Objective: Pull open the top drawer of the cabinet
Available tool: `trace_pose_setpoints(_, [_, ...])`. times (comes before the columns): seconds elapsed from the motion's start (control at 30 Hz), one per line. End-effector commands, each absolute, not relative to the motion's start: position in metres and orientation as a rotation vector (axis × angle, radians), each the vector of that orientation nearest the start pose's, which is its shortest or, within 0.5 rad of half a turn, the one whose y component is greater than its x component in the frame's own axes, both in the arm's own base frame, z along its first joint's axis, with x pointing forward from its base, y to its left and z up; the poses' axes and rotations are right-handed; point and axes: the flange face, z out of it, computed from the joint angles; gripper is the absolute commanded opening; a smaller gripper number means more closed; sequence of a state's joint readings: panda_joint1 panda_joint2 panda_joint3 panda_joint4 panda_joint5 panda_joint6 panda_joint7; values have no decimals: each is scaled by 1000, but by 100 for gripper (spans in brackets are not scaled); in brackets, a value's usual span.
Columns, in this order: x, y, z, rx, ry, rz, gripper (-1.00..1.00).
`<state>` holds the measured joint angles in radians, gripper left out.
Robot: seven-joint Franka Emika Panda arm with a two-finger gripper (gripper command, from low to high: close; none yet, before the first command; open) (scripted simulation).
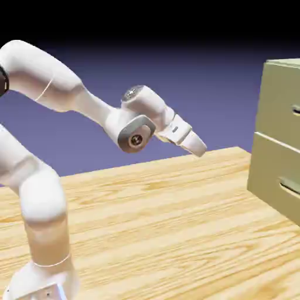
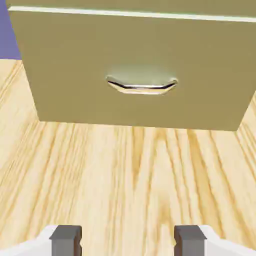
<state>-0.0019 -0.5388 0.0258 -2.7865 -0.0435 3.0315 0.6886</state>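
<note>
The pale olive-green cabinet [image 1: 275, 140] stands at the exterior view's right edge. Its top drawer [image 1: 280, 99] shows a bit of grey handle [image 1: 296, 109] at the frame's edge. My gripper [image 1: 199, 147] hangs above the table, well to the left of the cabinet and tilted down toward it. In the hand view the gripper [image 2: 128, 242] is open, with only table wood between its grey fingertips [image 2: 66, 240]. The upper half of that view is mostly filled by the lower drawer [image 2: 135, 65] and its metal handle [image 2: 142, 86]. The top drawer [image 2: 150, 4] shows there only as a thin strip above a pale seam.
The wooden table [image 1: 158, 222] stretches from the arm's base to the cabinet's foot. The lower drawer [image 1: 272, 176] with its handle [image 1: 289, 187] sits just above the tabletop. The white arm [image 1: 41, 193] rises at the left.
</note>
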Motion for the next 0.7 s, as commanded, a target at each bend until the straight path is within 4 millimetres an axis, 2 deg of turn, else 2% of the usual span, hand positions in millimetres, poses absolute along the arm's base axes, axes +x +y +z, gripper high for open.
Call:
trace_pose_setpoints(0.0, [404,20,455,-2648,722,-1081,0])
trace_pose_setpoints(0.17, [435,56,440,-2936,131,-1113,0])
trace_pose_setpoints(0.33, [461,93,418,-3072,-541,-1077,0])
trace_pose_setpoints(0.5, [483,130,393,-3025,-1242,-996,0])
trace_pose_setpoints(0.67, [500,165,369,-2794,-1909,-901,0])
